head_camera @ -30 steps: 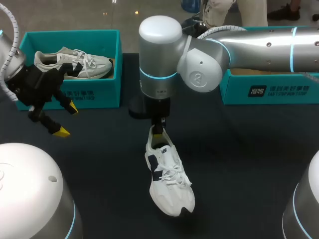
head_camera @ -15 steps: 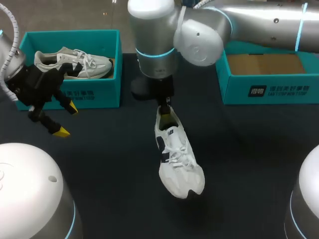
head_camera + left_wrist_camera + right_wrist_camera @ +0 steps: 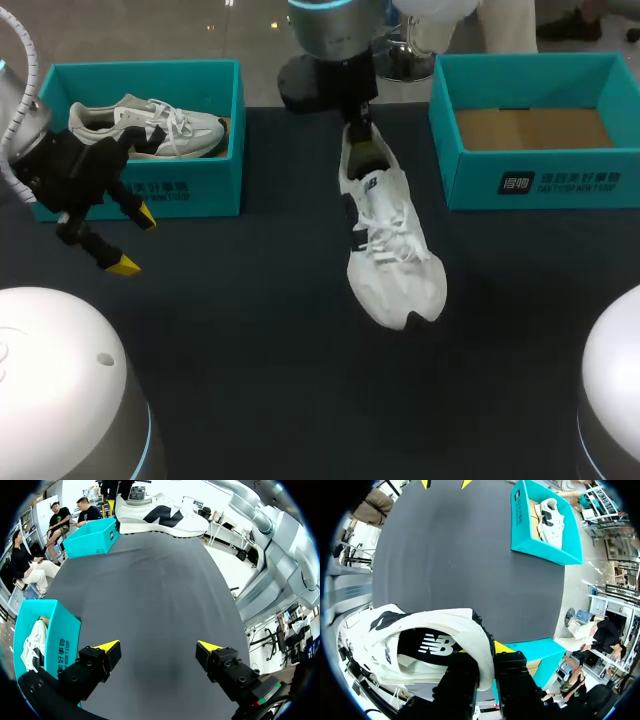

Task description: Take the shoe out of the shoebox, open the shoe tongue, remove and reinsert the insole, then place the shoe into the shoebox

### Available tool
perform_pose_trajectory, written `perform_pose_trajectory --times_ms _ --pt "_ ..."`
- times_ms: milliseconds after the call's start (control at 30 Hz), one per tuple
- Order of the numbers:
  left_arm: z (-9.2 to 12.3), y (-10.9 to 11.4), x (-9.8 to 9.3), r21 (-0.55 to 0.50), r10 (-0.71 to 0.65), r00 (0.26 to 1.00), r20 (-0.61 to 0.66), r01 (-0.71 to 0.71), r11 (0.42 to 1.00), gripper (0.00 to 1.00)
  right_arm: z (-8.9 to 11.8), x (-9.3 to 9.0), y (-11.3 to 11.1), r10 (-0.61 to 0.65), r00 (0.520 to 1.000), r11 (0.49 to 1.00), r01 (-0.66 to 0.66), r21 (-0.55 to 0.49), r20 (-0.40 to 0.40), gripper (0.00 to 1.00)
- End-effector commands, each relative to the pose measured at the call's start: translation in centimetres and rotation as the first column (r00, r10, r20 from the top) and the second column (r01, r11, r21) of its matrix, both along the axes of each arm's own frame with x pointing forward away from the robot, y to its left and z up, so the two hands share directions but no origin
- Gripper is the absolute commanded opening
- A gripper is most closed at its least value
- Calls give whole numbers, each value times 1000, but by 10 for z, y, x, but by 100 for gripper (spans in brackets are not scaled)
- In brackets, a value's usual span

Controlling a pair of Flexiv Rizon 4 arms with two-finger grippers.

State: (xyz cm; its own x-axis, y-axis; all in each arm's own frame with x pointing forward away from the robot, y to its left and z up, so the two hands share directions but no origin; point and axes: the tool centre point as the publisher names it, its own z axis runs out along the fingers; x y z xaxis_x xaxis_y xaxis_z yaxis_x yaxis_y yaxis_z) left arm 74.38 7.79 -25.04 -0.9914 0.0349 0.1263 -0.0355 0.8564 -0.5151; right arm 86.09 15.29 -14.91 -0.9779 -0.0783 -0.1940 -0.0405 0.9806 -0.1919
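Most of the right arm [image 3: 335, 25] is cut off at the top of the head view, so you only get its last joint and the dark wrist block. The right gripper [image 3: 360, 128] is mostly buried in the heel of the white shoe [image 3: 388, 235]. From its own wrist cam, the 2 fingers sit either side of the heel collar and pinch it, with just a sliver of yellow tip [image 3: 503, 647] poking out. The shoe hangs toe-down toward the robot, between the 2 boxes and closer to the right shoebox [image 3: 535, 175]. I can't tell if the toe is brushing the table [image 3: 250, 330] or just clear of it. The shoe's opening is dark, but the right wrist cam shows the NB logo inside.

The left gripper [image 3: 128, 240] hangs in front of the left shoebox [image 3: 150, 190] with its fingers spread wide apart and nothing between them. That box holds a second shoe [image 3: 150, 125], partly hidden by the box wall.

Compared with 1 s ago, the shoe has travelled away from the robot and over to the right, ending up near the right shoebox. The right arm has swung up out of frame. The left arm hasn't budged.
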Motion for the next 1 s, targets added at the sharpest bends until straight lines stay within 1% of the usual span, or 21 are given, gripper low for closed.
perform_pose_trajectory --times_ms 33,1000 --pt "0 0 0 2 0 1000 -1 0 1000 100 46 -1 15 2 1000 1000 -3 -23 -30 0" --pt "0 0 0 2 0 1000 -1 0 1000 100 46 -1 15 2 1000 1000 -3 -23 -30 0"
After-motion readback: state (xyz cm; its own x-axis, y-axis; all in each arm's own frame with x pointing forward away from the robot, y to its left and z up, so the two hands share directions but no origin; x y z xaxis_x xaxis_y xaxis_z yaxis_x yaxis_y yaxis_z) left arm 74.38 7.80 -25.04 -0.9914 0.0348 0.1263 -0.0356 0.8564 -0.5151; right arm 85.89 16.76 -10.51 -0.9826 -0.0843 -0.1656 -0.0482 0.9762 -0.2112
